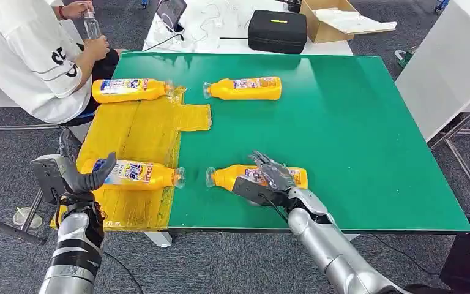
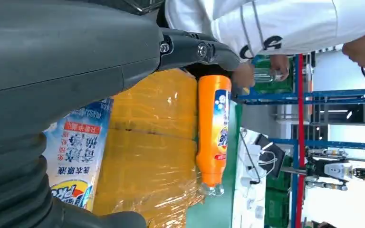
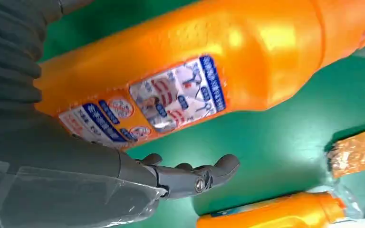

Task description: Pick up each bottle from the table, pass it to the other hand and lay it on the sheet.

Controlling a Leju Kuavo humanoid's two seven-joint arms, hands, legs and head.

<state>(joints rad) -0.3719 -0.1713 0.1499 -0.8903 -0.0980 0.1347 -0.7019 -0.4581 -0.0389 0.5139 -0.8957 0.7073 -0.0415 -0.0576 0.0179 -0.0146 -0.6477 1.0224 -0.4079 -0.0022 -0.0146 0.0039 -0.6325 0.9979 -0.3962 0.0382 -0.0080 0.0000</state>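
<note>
Four orange bottles lie on their sides. Two rest on the yellow sheet [image 1: 134,131]: a far one [image 1: 125,90] and a near one [image 1: 138,173]. My left hand [image 1: 73,177] hovers at the near one's base end with fingers extended, holding nothing; the left wrist view shows this bottle's label [image 2: 78,161] just beside the hand [image 2: 52,57], and the far bottle [image 2: 214,128] beyond. A third bottle [image 1: 245,88] lies on the green table [image 1: 355,135]. My right hand [image 1: 268,180] is spread over the fourth bottle [image 1: 226,177], its fingers [image 3: 195,175] not closed around the bottle [image 3: 218,61].
A seated person [image 1: 30,55] at the far left holds a clear bottle [image 1: 90,24]. Behind the green table stand a black case [image 1: 277,30] and a cardboard box [image 1: 336,18]. A white table [image 1: 453,61] stands to the right. The right half of the green table is bare.
</note>
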